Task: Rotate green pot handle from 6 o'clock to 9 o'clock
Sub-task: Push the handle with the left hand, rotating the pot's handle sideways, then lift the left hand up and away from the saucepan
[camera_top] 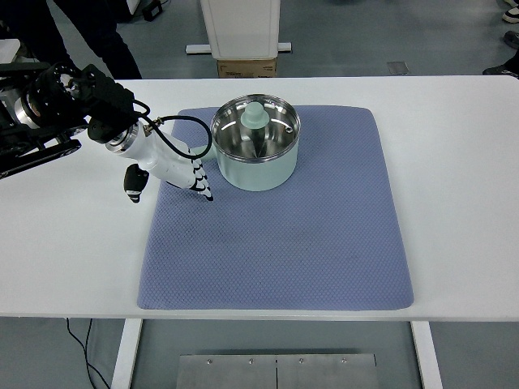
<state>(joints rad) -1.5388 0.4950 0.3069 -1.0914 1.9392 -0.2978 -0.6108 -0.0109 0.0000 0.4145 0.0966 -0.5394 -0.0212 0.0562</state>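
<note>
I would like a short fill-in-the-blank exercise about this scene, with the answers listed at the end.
1. The green pot stands on a ____ mat.
2. The left robot hand is beside the pot, on the picture's ____ side of it.
3. The mat lies on a ____ table.
4. The pot has a glass ____ on it, so its shiny inside shows.

Answers: blue; left; white; lid
</note>
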